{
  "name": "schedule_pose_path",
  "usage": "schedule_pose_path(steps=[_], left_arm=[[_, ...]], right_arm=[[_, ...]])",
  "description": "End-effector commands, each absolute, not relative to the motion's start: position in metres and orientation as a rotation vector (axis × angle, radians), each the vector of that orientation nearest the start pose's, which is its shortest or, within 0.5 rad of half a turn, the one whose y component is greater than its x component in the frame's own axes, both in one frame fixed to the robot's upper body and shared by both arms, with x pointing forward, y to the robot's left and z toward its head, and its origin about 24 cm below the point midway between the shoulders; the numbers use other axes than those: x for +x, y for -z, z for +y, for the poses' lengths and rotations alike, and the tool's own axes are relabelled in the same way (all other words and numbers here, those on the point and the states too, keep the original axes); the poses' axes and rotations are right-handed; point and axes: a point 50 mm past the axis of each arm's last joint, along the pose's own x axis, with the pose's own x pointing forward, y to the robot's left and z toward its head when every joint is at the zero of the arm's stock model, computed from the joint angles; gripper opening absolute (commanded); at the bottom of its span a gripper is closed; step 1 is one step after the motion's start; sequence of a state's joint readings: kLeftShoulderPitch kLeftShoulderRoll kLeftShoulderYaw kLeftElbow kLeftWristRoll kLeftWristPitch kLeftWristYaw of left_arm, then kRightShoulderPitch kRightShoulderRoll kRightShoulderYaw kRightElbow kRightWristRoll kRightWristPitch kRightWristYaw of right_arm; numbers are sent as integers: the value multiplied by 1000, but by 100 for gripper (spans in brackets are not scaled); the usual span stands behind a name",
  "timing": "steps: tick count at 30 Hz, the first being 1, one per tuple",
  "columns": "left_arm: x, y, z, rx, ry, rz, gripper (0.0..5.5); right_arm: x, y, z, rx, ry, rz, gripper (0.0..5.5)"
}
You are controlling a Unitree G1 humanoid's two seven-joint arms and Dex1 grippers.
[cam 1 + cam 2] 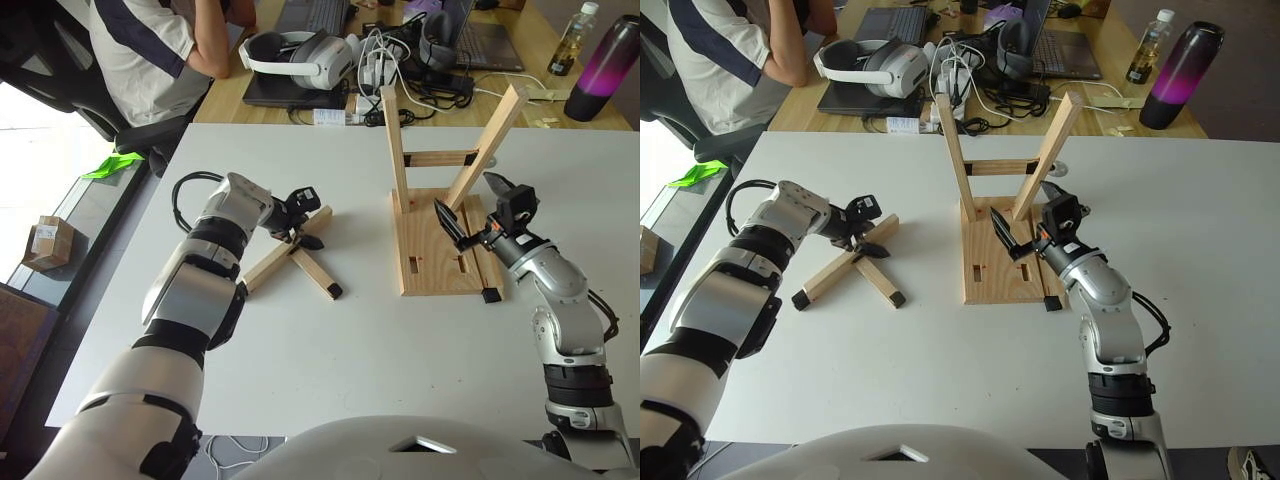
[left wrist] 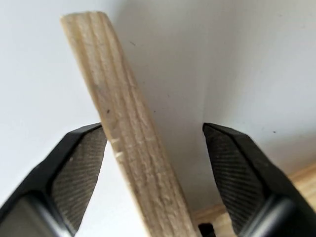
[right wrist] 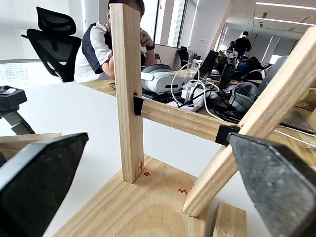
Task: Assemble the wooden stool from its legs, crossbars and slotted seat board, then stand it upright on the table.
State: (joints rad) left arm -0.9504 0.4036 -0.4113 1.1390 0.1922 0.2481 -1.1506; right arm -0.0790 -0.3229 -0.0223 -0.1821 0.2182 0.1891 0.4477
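Note:
The slotted seat board (image 1: 428, 262) lies flat on the white table. Two legs (image 1: 396, 150) (image 1: 490, 140) stand in it, joined by a crossbar (image 1: 440, 158). Another wooden piece (image 1: 486, 268) lies along the board's right edge. My right gripper (image 1: 473, 205) is open just in front of the right-hand leg, and the standing frame (image 3: 129, 94) rises between its fingers (image 3: 39, 182). Left of the board, a leg and a crossbar lie joined in a T. My left gripper (image 1: 303, 236) is open around the long piece (image 2: 133, 143), one finger (image 2: 79, 173) against it.
Behind the table's far edge is a wooden desk with a headset (image 1: 300, 55), laptops and cables (image 1: 400, 60), where a person (image 1: 150, 50) sits at the back left. Two bottles (image 1: 605, 70) stand at the back right. The table's front and right side offer free room.

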Motion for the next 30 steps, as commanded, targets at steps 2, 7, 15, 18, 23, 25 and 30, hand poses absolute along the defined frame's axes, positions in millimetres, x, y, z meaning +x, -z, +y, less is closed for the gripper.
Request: schedule_pose_path(steps=[2, 7, 15, 18, 23, 25, 30], left_arm=[[358, -61, 192, 530, 982, 906, 278], [362, -67, 189, 503, 969, 878, 194], [379, -135, 223, 277, 806, 646, 102], [378, -179, 250, 148, 678, 450, 102], [357, -248, 244, -359, 483, -240, 102], [345, -251, 226, -498, 456, -383, 102], [335, -240, 187, -777, 419, -465, 102]], right_arm=[[261, -97, -176, -144, -478, -61, 540], [264, -98, -177, -164, -478, -62, 540], [274, -121, -177, -145, -462, -145, 540], [274, -141, -172, -72, -541, -131, 508], [248, -113, -130, -104, -920, 373, 418], [237, -111, -101, -74, -1074, 428, 387], [245, -121, -37, 80, -1299, 446, 293]])
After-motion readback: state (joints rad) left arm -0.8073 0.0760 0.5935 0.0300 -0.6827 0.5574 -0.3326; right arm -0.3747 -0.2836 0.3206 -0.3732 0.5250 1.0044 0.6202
